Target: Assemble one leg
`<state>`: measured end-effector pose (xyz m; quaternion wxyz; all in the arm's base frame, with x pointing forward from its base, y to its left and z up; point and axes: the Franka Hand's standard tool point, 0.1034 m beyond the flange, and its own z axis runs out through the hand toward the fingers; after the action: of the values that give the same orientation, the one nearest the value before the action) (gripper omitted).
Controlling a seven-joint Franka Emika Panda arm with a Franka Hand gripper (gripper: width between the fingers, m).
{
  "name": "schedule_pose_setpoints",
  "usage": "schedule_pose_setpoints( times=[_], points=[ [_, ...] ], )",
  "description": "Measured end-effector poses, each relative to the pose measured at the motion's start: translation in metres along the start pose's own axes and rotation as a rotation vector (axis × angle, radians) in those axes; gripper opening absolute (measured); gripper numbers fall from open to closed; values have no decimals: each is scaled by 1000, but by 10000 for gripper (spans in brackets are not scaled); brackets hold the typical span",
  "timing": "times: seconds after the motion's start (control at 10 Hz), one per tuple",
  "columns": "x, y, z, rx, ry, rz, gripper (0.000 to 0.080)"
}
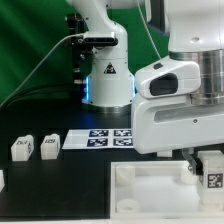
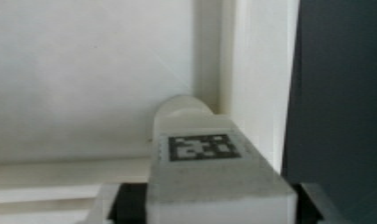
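My gripper [image 1: 205,168] is at the exterior view's right, over the near right corner of the large white square piece [image 1: 150,190]. It is shut on a leg [image 2: 206,160], a small white block with a black-and-white tag on its face. In the wrist view the leg stands between the two dark fingers [image 2: 128,202], its tip over the square piece's inner corner [image 2: 96,90]. In the exterior view the leg's tag [image 1: 213,173] shows at the right edge. Two more legs [image 1: 22,148] [image 1: 48,146] stand on the black table at the exterior view's left.
The marker board [image 1: 100,137] lies flat on the table behind the square piece. The arm's white base [image 1: 107,75] stands at the back centre. Another white part [image 1: 2,180] shows at the exterior view's left edge.
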<state>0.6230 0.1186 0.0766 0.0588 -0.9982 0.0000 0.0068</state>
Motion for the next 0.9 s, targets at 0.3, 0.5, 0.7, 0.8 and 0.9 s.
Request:
schedule_pose_setpoints(
  times=[0.3,0.5,0.7,0.8,0.9],
  points=[
    [3,-2,0,8,21,387,292],
    [5,-1,1,28,39,864,292],
    [7,4,2,124,65,1261,294],
    [7,4,2,151,67,1394,294],
    [6,3,2,174,69,1524,294]
  ],
)
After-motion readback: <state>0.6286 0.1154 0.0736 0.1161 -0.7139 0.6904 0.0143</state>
